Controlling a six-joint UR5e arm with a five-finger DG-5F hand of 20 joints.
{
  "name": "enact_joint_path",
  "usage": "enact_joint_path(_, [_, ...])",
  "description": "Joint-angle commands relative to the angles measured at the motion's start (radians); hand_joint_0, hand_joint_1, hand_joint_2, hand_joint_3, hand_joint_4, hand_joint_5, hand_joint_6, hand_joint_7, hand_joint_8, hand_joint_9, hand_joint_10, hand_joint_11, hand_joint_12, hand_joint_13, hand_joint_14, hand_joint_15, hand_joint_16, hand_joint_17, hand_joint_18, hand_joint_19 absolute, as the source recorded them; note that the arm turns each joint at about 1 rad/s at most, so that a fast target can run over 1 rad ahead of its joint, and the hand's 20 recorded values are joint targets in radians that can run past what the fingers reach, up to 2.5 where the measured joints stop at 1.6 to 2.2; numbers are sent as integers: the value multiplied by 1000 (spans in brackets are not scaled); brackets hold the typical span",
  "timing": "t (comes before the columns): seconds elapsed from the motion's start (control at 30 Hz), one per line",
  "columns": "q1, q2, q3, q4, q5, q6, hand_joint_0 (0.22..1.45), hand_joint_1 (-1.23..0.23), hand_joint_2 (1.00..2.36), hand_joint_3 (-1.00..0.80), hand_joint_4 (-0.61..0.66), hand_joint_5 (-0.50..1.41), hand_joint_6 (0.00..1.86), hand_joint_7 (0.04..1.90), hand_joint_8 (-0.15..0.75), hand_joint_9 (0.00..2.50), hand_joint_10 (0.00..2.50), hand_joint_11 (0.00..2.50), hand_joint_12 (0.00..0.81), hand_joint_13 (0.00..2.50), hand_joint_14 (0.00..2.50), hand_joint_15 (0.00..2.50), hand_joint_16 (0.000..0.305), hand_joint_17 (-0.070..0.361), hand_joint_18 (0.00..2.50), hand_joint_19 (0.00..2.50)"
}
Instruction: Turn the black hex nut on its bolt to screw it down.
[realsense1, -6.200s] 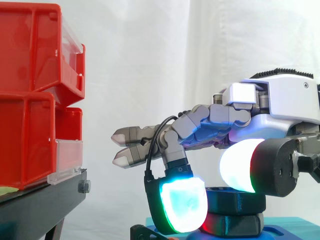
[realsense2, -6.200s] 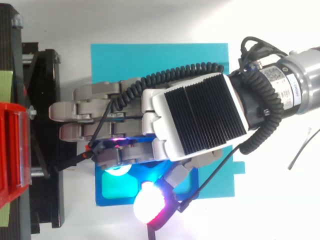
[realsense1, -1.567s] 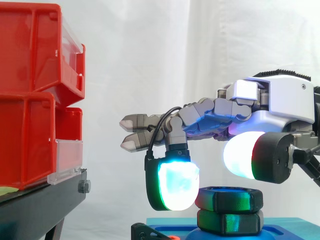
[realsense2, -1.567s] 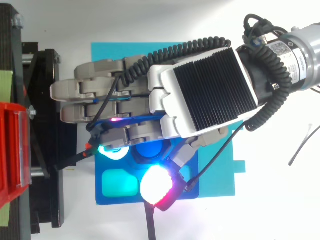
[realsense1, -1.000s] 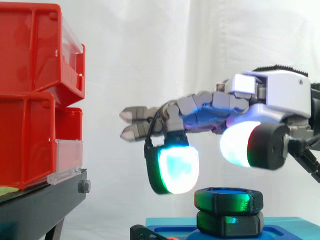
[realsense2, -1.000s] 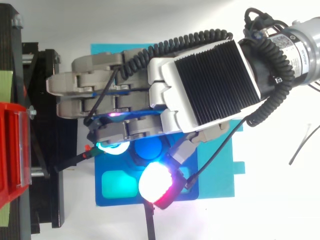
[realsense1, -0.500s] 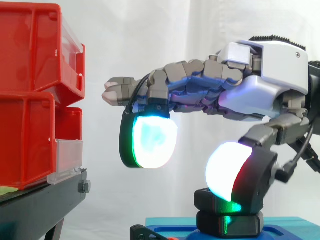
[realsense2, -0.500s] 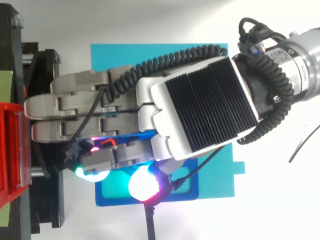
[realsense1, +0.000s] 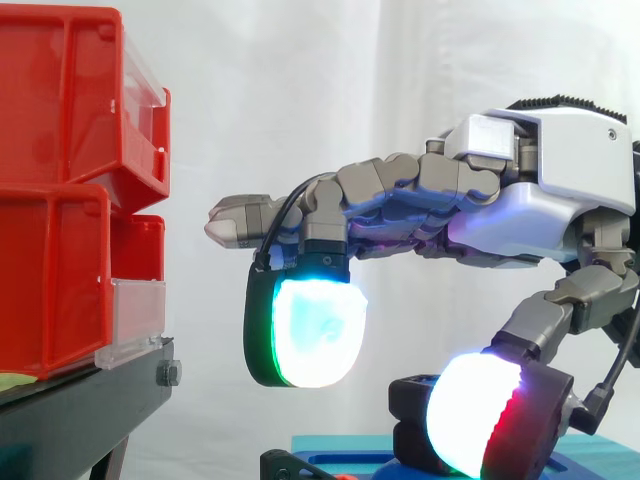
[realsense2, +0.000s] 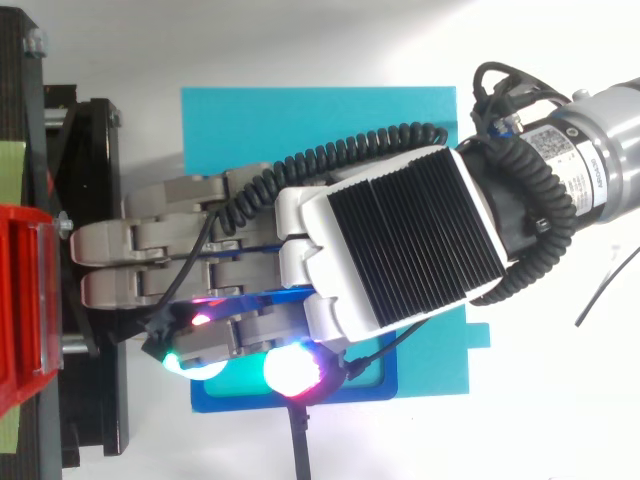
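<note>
Beneath the outstretched hand (realsense1: 520, 215), the black hex nut (realsense1: 412, 400) stands on a blue fixture (realsense1: 345, 468).
Spread wide, the hand clasps nothing: its long fingers reach straight toward the red bins (realsense1: 60, 180), and one bent finger's glowing pad (realsense1: 305, 330) hangs ahead of the nut, higher and apart. Its thumb pad (realsense1: 478, 415) sits low on the nut's camera side, hiding much of it; contact cannot be told.

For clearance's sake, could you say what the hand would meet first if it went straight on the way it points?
Most likely the lower red bin: the hand's straight fingertips point at its front, and the gap between looks free.
</note>
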Motion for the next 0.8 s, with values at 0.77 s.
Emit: enact_joint_path(0.77, [-12,0,0,-45,-8,0,436,-380,1000,-500,216,-204,503,863,277,305,0,0,383,112,0,0,58,131,195,60])
